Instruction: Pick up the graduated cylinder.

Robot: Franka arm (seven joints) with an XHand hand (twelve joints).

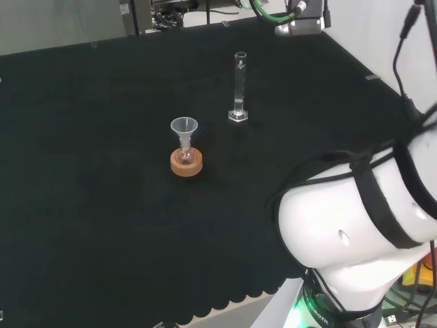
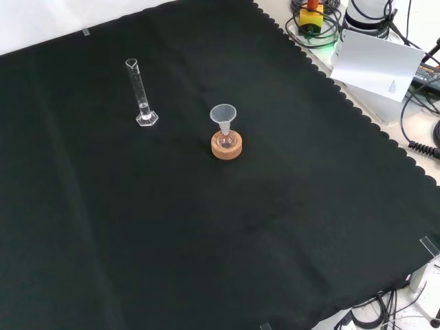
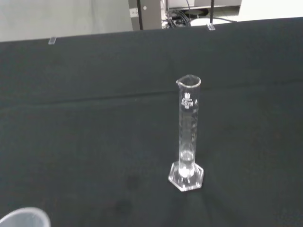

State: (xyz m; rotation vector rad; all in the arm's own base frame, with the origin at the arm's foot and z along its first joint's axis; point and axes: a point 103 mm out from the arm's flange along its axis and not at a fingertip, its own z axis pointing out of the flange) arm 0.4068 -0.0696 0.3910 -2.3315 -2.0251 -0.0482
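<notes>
A tall clear graduated cylinder [image 1: 239,85] stands upright on its hexagonal foot on the black cloth, towards the far middle in the head view. In the front view the cylinder [image 2: 141,93] is at the upper left. The wrist view looks straight at the cylinder [image 3: 188,135], some way off, with its spout at the top rim. Nothing touches it.
A small flask with a clear funnel [image 1: 184,130] in its neck sits on a cork ring [image 1: 186,162], near the cylinder; in the front view the cork ring [image 2: 226,146] is right of it. The arm's white links [image 1: 362,219] stand at the head view's right. Cables and boxes lie beyond the cloth edge [image 2: 357,113].
</notes>
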